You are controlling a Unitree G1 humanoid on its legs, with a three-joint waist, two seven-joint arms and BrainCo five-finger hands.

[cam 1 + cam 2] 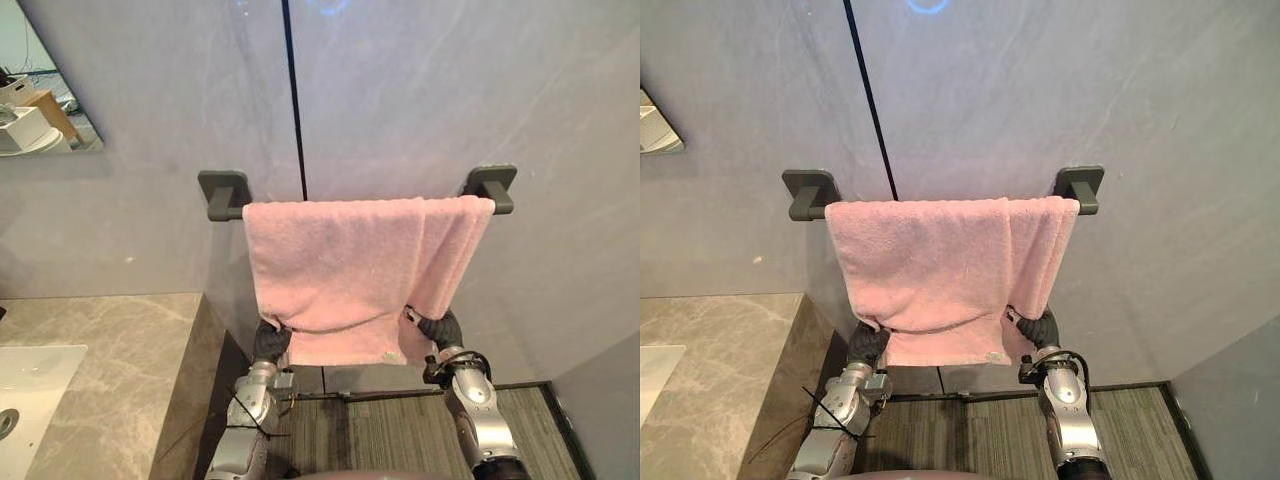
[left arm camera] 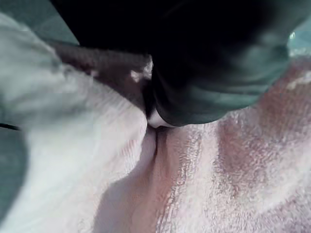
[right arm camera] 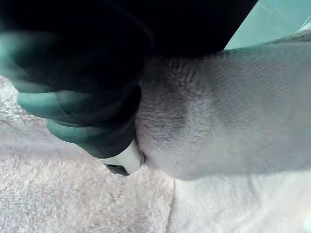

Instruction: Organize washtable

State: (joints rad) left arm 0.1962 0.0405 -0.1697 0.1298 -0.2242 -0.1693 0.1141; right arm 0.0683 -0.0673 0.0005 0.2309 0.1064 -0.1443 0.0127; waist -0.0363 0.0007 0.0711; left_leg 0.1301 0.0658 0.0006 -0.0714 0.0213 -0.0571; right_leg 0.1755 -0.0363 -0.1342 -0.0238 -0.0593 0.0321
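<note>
- The left hand (image 1: 270, 340) and the right hand (image 1: 440, 328), nearest of all, are raised to the lower corners of the pink terry towel's (image 1: 340, 260) front layer. A downward or near-side tug from here could probably drag the whole cloth off the dark grey wall rail (image 1: 226, 210), since nothing but its own drape holds it there.
- An uneven pull is the second risk. The towel's right part already lies doubled in a slanting fold, and more tension on one side would likely skew the hang further or bunch it toward one bracket.
- The towel hangs over the rail between the two brackets, on the far wall to the right of the grey marble desk (image 1: 110, 350). Its rear layer reaches lower than the front one, between the hands.
- Both arms rise from below, wrists up. Each hand's dark ribbed cover sits at the towel's hem, and the rest is tucked into the cloth.
- The wrist views show cloth creased and folded against each hand. The left hand has closed on it; whether the right is closed on it or merely pressed into it, I cannot tell.
- The hands stand well apart, one under each end of the front layer, at about the same height.
</note>
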